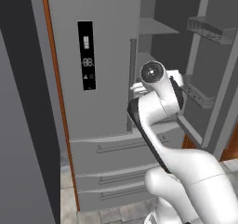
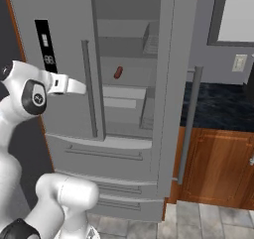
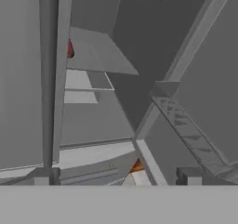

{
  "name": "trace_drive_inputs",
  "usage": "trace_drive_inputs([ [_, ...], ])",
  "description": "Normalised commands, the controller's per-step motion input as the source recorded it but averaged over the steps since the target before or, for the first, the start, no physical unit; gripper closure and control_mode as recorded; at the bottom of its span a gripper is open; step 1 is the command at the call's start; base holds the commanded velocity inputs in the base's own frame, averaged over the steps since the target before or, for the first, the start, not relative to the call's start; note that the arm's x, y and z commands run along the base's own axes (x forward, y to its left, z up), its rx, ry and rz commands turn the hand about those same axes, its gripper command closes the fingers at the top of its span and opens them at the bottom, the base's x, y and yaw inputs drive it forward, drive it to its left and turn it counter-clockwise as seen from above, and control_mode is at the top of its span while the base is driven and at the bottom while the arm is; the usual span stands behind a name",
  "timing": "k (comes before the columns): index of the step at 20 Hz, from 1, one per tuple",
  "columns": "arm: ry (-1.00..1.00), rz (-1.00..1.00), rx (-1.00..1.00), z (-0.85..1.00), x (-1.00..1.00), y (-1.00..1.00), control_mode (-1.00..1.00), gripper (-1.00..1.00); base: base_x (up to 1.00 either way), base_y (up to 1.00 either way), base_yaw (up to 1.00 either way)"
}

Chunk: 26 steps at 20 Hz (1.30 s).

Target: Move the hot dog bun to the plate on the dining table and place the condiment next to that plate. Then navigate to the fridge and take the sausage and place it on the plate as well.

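Note:
The grey fridge (image 1: 100,107) stands straight ahead with its left door shut and its right door (image 2: 168,84) swung open. The dark red-brown sausage (image 2: 118,73) lies on a middle shelf inside. In the hand view the sausage (image 3: 69,49) peeks out from behind the left door's edge at the upper left. My gripper (image 3: 116,176) is open and holds nothing. It is in front of the fridge opening, well short of the shelf. The hot dog bun, the plate, the dining table and the condiment are out of view.
The open door's bins (image 1: 209,30) jut out at the right. Fridge drawers (image 1: 111,172) lie below the doors. A wooden cabinet (image 2: 218,163) under a black counter (image 2: 218,111) stands right of the fridge. A dark wall (image 1: 21,125) closes the left side.

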Motion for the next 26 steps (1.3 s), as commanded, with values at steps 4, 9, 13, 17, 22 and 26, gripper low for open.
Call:
trace_drive_inputs([
  [4, 0.01, 0.22, 0.32, 0.00, 0.32, 0.16, -1.00, -1.00, 0.00, 0.00, 0.00],
  [9, 0.00, 0.25, 0.30, 0.00, 0.55, 0.05, -1.00, -1.00, 0.00, 0.00, 0.00],
  [13, 0.01, 0.19, 0.15, -0.01, 0.48, 0.29, -1.00, -1.00, 0.00, 0.00, 0.00],
  [17, 0.04, 0.08, 0.02, -0.03, 0.50, 0.23, -1.00, -1.00, 0.00, 0.00, 0.00],
  [22, 0.07, 0.00, 0.00, -0.11, 0.60, 0.07, -1.00, -1.00, 0.00, 0.00, 0.00],
  [26, 0.01, -0.02, -0.01, -0.14, 0.49, 0.00, -1.00, -1.00, 0.00, 0.00, 0.00],
])
